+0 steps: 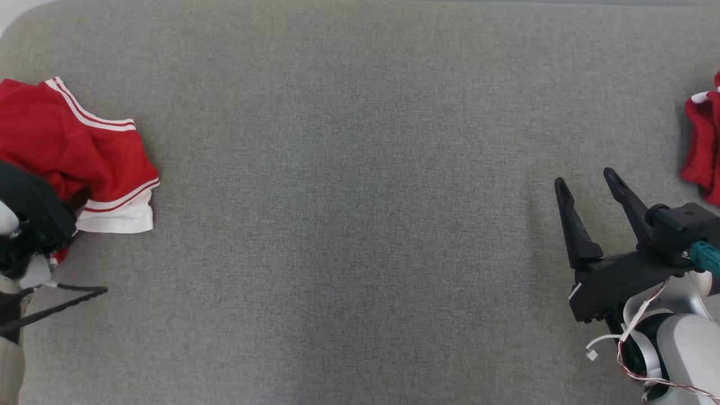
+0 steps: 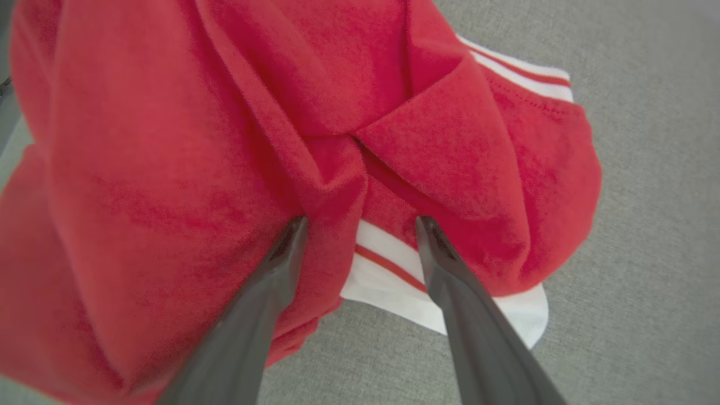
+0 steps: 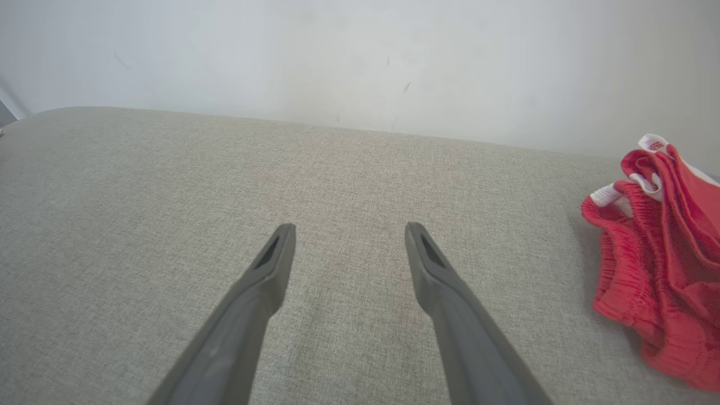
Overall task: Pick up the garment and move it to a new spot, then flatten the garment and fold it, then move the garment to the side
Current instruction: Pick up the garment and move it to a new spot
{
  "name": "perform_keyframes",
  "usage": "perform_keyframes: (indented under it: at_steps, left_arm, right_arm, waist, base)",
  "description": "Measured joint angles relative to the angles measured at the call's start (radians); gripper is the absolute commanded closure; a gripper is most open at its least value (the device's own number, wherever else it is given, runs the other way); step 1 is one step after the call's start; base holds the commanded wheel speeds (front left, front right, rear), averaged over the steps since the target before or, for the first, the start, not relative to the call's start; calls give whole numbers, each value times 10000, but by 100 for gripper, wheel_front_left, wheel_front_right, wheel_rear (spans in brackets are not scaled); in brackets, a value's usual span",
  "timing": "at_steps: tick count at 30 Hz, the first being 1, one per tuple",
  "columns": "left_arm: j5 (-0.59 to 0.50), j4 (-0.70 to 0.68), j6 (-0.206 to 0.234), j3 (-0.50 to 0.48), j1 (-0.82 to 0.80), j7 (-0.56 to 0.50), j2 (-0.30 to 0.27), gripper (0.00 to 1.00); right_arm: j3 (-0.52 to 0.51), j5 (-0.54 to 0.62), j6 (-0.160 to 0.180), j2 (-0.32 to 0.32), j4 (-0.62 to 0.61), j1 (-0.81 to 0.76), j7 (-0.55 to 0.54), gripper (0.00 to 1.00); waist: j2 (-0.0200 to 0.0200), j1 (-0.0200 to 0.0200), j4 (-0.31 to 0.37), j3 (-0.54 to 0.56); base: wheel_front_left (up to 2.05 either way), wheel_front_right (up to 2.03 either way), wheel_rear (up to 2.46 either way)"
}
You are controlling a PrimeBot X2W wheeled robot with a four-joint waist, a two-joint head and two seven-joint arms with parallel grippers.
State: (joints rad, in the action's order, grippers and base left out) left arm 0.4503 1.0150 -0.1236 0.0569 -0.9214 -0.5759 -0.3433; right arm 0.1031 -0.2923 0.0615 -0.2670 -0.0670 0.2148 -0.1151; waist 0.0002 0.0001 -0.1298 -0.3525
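The garment [image 1: 67, 140] is red with white stripes and a white hem, lying crumpled at the table's left edge. In the left wrist view it is seen close up [image 2: 225, 140]. My left gripper [image 2: 361, 222] is open right at it, and a raised red fold and a piece of the white hem lie between its fingers. The cloth is not pinched. In the head view the left arm's dark wrist [image 1: 34, 216] covers the garment's near corner. My right gripper [image 1: 586, 179] hovers open over bare table at the right, with nothing between its fingers [image 3: 350, 228].
The grey fabric table top [image 1: 349, 225] spreads wide between the two arms. A second red garment with a gathered waistband [image 1: 703, 140] lies bunched at the right edge, just right of my right gripper [image 3: 664, 270]. A pale wall [image 3: 360, 56] rises behind the table.
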Motion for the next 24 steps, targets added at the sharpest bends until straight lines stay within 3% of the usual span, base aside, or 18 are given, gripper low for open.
perform_keyframes:
  at_steps: [6,7,8,24]
  left_arm:
    - [-27,360,-8,267,-59,-408,-119,2]
    - [-75,389,-10,376,-58,-466,-138,71]
    - [-144,397,-10,516,-59,-489,-153,100]
    - [161,-21,-12,1476,-695,-100,-52,100]
  right_arm:
    - [111,65,0,8,-6,2,-84,0]
    - [138,82,0,10,-2,7,-88,0]
    - [140,84,0,10,-4,6,-92,0]
    - [111,81,10,61,418,-1,-73,0]
  waist:
    - [0,-2,14,-54]
    - [0,-2,26,-61]
    - [-1,-2,36,-66]
    - [-2,-2,-92,218]
  base:
    - [0,0,0]
    - [0,0,0]
    - [0,0,0]
    - [0,0,0]
